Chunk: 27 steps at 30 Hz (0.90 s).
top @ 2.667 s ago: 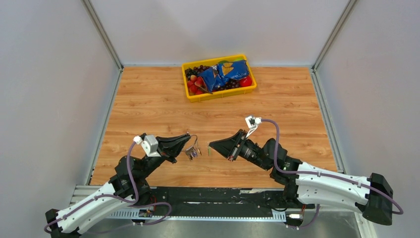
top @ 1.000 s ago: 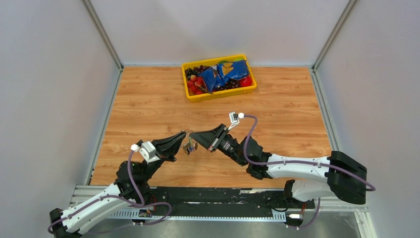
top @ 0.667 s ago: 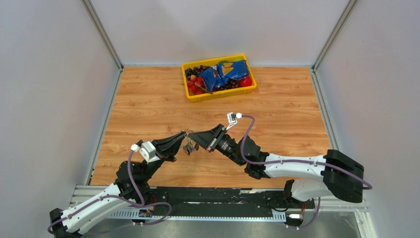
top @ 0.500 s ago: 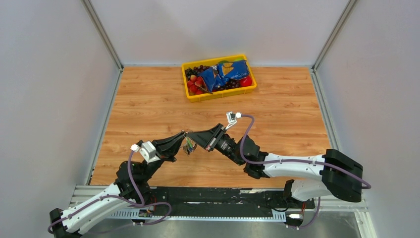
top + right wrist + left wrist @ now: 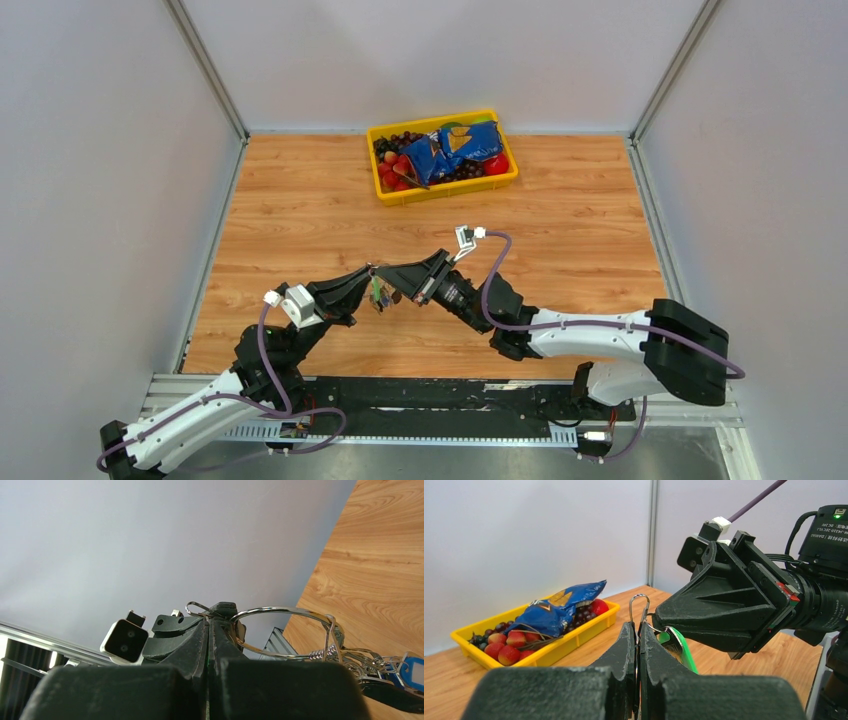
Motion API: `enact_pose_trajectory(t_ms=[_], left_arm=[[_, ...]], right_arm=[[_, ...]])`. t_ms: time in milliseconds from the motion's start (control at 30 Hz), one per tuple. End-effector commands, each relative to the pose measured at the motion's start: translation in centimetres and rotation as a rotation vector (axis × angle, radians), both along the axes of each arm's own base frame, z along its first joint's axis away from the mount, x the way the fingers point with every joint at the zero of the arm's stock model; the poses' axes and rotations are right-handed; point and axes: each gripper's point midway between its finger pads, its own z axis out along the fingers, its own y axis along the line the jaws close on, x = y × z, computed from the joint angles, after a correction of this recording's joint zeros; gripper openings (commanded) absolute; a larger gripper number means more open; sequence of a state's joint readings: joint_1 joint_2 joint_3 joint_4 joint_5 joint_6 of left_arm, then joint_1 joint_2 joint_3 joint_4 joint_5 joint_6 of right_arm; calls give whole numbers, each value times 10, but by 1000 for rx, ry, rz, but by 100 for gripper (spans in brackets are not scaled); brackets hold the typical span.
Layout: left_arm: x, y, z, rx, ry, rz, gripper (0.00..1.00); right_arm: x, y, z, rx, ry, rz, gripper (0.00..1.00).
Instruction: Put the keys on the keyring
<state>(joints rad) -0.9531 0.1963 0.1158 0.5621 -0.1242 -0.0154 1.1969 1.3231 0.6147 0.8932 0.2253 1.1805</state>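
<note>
Tips nose to nose in mid-air over the table (image 5: pixel 300 200). left gripper (image 5: pixel 637 627) fully closed, pinching a thin wire loop (image 5: pixel 639 600), probably part of the keyring (image 5: pixel 280 609), though the view is too tight to be sure. right gripper (image 5: pixel 210 625) clamped tight too, with the green-tagged key (image 5: pixel 685 652) at its tip, touching the loop area. Blue and black tagged keys (image 5: pixel 407 669) hang off the ring.

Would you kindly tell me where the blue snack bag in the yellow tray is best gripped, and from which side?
Probably at the blue snack bag's upturned end, which sticks up over the fruit as a thin flap. Come from above and pinch across that flap: the yellow tray's walls and the fruit would likely hinder a low, sideways approach.
</note>
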Motion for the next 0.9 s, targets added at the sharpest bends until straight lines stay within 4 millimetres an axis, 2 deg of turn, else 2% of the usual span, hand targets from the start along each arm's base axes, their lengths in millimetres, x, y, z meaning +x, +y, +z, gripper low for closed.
enact_pose_trajectory(t_ms=[0,867], left_arm=[[-8,0,15,-27,-59,-26,1],[-16,-10,13,-11,-74,-95,1]], right_arm=[[0,0,32,116,-18,10,0],[9,-6,39,149,-37,4,0]])
